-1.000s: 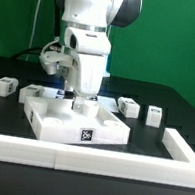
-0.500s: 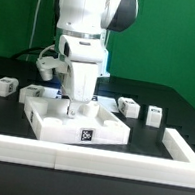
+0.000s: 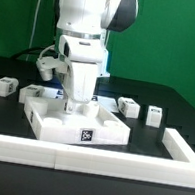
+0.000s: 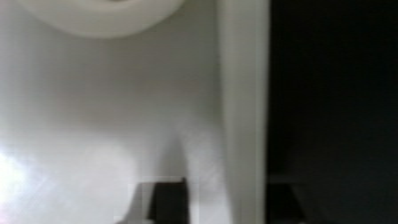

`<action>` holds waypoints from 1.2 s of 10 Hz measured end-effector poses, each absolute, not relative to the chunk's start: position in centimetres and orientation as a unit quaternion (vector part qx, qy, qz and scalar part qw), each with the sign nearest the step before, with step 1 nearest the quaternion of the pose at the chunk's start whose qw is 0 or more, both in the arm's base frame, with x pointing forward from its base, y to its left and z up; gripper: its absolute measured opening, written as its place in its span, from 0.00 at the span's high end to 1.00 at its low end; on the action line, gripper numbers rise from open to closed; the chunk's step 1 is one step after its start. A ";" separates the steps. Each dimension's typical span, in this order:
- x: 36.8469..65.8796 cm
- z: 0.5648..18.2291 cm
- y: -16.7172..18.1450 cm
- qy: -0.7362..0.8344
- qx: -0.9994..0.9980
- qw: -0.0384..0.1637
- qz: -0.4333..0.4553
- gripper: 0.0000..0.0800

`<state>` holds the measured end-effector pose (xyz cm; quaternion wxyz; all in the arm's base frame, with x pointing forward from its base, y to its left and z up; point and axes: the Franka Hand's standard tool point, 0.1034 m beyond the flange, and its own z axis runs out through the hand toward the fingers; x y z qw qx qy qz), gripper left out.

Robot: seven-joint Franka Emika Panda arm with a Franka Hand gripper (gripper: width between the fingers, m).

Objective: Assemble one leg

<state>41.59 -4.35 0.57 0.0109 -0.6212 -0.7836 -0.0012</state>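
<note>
My gripper (image 3: 77, 105) points straight down into the large flat white square part with the raised rim (image 3: 52, 129), near its back middle. In the wrist view a white upright bar, the square part's rim, runs between my two dark fingertips, and the gripper (image 4: 226, 205) is closing on it. In the exterior view my hand hides some of the square part's back rim. Loose legs lie at the left (image 3: 3, 86) (image 3: 30, 94) and at the right (image 3: 129, 107) (image 3: 154, 116).
A low white wall (image 3: 76, 159) runs along the table's front and turns back at the exterior view's right (image 3: 184, 149). A round white shape (image 4: 107, 12) shows on the square part beyond the fingers. Cables hang behind the arm at the left.
Between one second ago and half a second ago my hand turned about its vertical axis over the square part. Since then my hand has stayed nearly in place and the gripper has been closing.
</note>
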 end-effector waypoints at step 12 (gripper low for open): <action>44.4 0.6 2.1 -0.726 -0.687 0.008 -0.012 0.93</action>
